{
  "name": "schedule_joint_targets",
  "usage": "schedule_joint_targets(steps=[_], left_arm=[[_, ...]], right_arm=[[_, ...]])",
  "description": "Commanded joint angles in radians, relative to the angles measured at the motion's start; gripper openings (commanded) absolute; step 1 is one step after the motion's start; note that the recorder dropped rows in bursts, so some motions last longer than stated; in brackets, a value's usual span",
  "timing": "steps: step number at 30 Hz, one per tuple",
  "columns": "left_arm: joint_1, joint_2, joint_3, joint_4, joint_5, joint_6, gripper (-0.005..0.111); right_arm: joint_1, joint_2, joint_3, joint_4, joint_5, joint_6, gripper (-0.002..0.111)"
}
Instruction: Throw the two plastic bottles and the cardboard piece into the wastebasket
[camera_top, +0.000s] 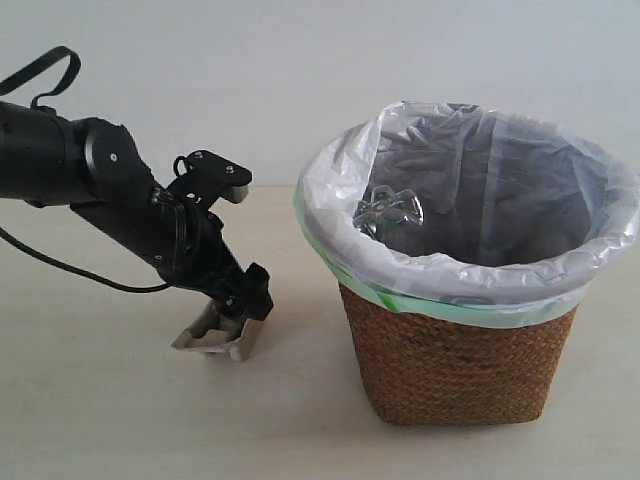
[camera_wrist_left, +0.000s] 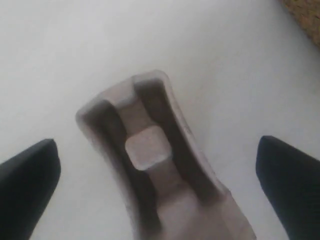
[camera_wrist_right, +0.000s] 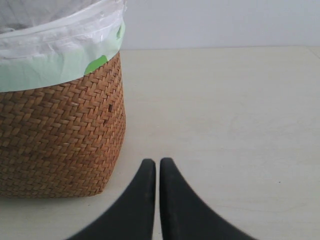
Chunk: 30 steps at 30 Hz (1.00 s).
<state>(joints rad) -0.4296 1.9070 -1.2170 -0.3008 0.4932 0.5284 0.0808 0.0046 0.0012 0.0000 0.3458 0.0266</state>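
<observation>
Straddling the cardboard piece (camera_top: 213, 337) with jaws spread, the left end effector (camera_wrist_left: 156, 145) is hanging low over the worktop (camera_top: 100, 420), left of the wastebasket (camera_top: 460, 360). An off-centre squeeze would risk the light piece tipping or squirting free. The right end effector (camera_wrist_right: 157, 167) is sitting clenched and empty by the wastebasket's right side.

Open table (camera_top: 300, 430) (apparently) beside wastebasket (camera_top: 460, 370)
</observation>
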Motion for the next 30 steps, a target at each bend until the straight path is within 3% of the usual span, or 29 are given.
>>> schedule_joint_targets(steps=[1, 17, 20, 22, 24, 25, 30], left_arm=[[-0.001, 0.038, 0.002, -0.002, -0.045, -0.005, 0.107], [-0.001, 0.141, -0.003, 0.009, -0.101, -0.005, 0.104], [-0.001, 0.148, -0.003, 0.009, -0.101, -0.010, 0.079], [-0.001, 0.146, -0.003, 0.037, -0.074, -0.006, 0.052], [0.001, 0.125, -0.004, 0.109, -0.021, -0.006, 0.013], [0.001, 0.115, -0.004, 0.129, -0.001, -0.006, 0.004], [0.005, -0.006, -0.004, 0.261, 0.013, -0.151, 0.004]], right_arm=[[-0.006, -0.005, -0.001, -0.006, -0.008, -0.004, 0.000], [-0.006, -0.005, -0.001, -0.006, -0.008, -0.004, 0.000], [-0.006, -0.005, -0.001, -0.006, -0.008, -0.004, 0.000], [-0.006, -0.005, -0.001, -0.006, -0.008, -0.004, 0.000], [-0.006, -0.005, -0.001, -0.006, -0.008, -0.004, 0.000], [-0.006, -0.005, -0.001, -0.006, -0.008, -0.004, 0.000], [-0.006, -0.005, -0.001, -0.006, -0.008, -0.004, 0.000]])
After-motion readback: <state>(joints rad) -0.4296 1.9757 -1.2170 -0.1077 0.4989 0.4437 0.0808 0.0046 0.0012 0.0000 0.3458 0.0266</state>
